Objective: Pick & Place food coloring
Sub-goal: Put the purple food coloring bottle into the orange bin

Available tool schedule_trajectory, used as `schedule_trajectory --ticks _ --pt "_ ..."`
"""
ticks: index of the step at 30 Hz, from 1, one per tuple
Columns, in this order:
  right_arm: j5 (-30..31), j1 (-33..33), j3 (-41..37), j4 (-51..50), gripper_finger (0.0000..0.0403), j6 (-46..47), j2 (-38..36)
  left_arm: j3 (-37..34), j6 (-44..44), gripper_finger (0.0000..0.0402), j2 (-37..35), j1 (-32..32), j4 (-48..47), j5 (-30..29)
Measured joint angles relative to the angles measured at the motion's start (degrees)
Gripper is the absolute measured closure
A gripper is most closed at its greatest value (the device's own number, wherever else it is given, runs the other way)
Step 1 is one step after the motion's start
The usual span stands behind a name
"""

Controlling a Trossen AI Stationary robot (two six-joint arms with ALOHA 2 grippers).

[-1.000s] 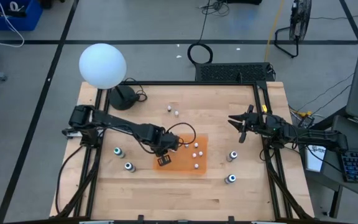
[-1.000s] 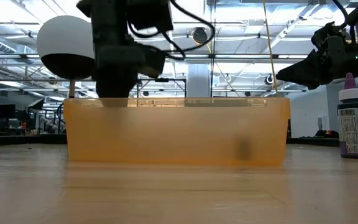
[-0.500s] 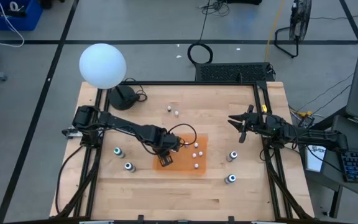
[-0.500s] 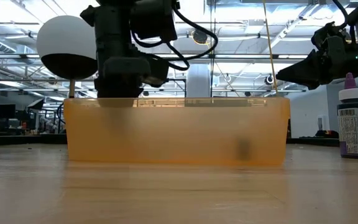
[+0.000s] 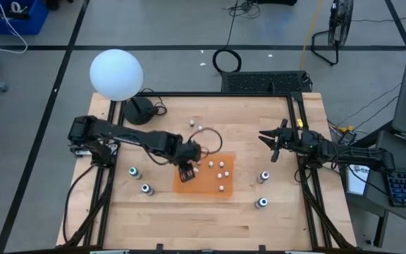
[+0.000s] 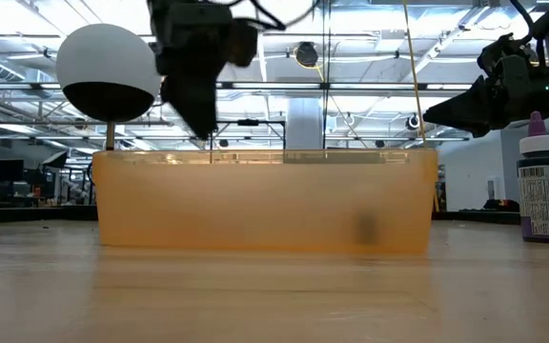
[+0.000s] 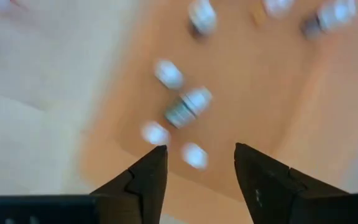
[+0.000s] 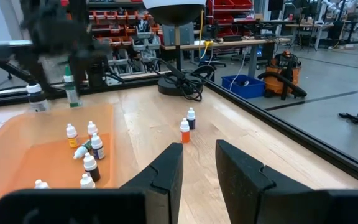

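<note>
Left end effector above the orange tray, right one idle.

Over the tray's (image 5: 225,189) left part, the left end effector (image 5: 186,171) hangs half-open and empty; small food coloring bottles (image 5: 220,169) stand inside it, two (image 5: 195,125) farther on the surface (image 5: 210,219). The right end effector (image 5: 269,145), narrowly open, holds nothing.

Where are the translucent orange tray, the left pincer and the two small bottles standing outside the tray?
Translucent orange tray (image 6: 255,205), low view, front wall.
Left pincer (image 7: 196,163), left wrist view, between fingertips.
Two small bottles (image 8: 185,131), right wrist view, orange bottle's body.
</note>
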Motion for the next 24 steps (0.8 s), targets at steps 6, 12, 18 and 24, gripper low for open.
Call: schedule_trajectory --ticks 6,12,18,24 --pt "0.01 0.01 -0.04 -0.03 0.0319 0.01 0.0 2.84 8.61 0.0211 -1.9 6.35 -0.73 -8.08" --pt "0.02 0.0 -0.04 -0.03 0.0319 0.01 -0.02 2.91 12.32 0.0211 -0.1 19.83 -1.04 -5.78" --pt "0.01 0.0 -0.04 -0.03 0.0319 0.0 0.0 2.91 14.42 0.0211 3.55 29.68 3.31 -2.99" --pt "0.0 0.0 -0.02 -0.03 0.0319 0.01 -0.01 2.91 16.74 0.0211 8.06 32.51 6.34 1.97"
